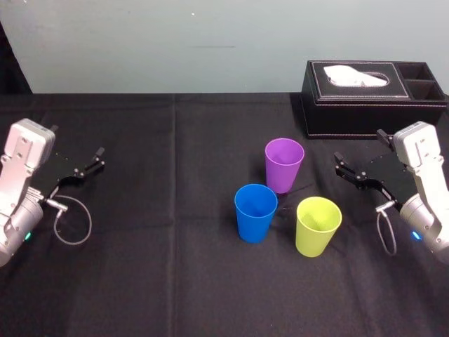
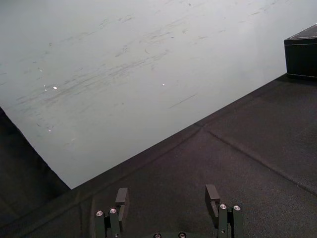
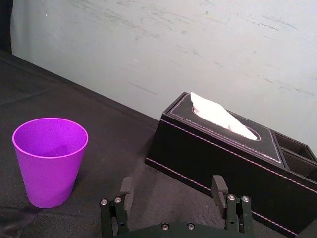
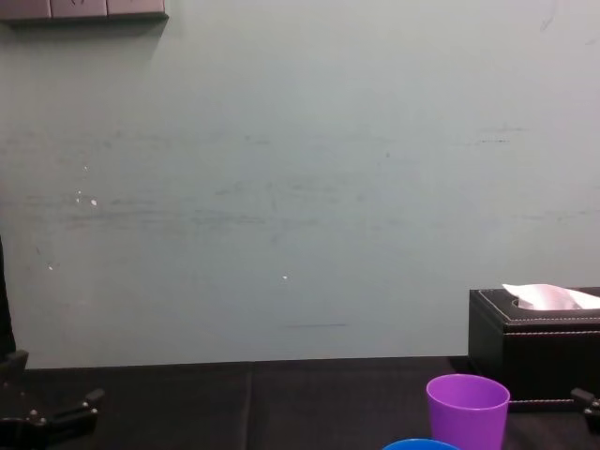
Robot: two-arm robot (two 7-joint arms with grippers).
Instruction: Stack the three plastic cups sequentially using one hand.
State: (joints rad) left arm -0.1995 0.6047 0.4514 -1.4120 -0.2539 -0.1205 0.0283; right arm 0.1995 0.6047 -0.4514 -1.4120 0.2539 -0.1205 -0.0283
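Since the purple cup [image 1: 284,164], blue cup [image 1: 255,212] and yellow-green cup [image 1: 317,225] stand apart before the tissue box [image 1: 372,95], stacking looks unstarted. The right pincer [image 3: 172,184], spread empty near the box, must grasp one. The left pincer [image 2: 167,193] idles spread, far off.

A black-clothed tabletop [image 1: 175,281] carries a purple cup [image 1: 284,165], blue cup [image 1: 255,213] and yellow-green cup [image 1: 317,226], upright and clustered, with a tissue box [image 1: 372,102] behind.
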